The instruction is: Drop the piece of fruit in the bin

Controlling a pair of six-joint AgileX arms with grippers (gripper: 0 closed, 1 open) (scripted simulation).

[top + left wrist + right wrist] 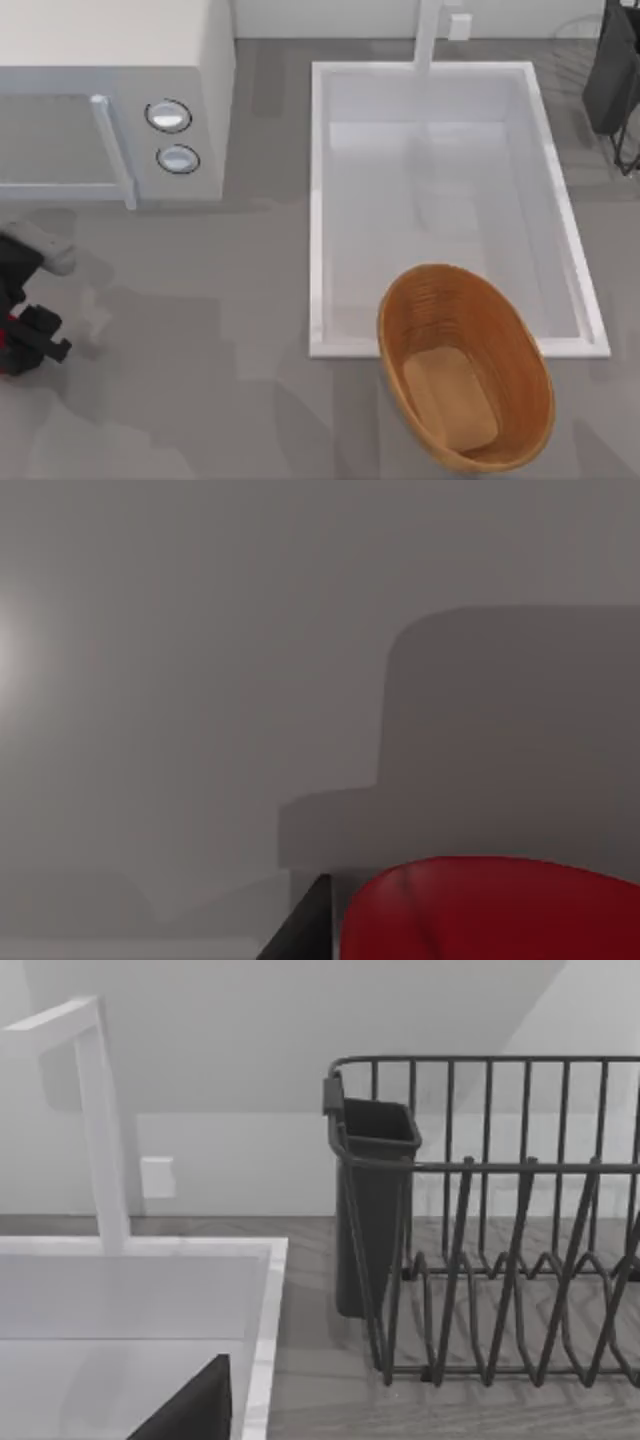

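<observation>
My left gripper [25, 335], far left of the bin [465, 368], closes on the piece of fruit [495, 908], apparently gripped for carrying; the bin sits empty against the sink [450, 80] rim.

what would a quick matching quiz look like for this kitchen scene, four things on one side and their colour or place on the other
Things:
1. piece of fruit
2. bin
3. sink basin
4. dish rack

Descriptions:
A. brown wood, overlapping the sink's near rim
B. dark wire, at the top view's far right
C. glossy red, close by the left gripper at the table's left edge
D. white rectangle under the faucet

Pairs: 1-C, 2-A, 3-D, 4-B
</observation>
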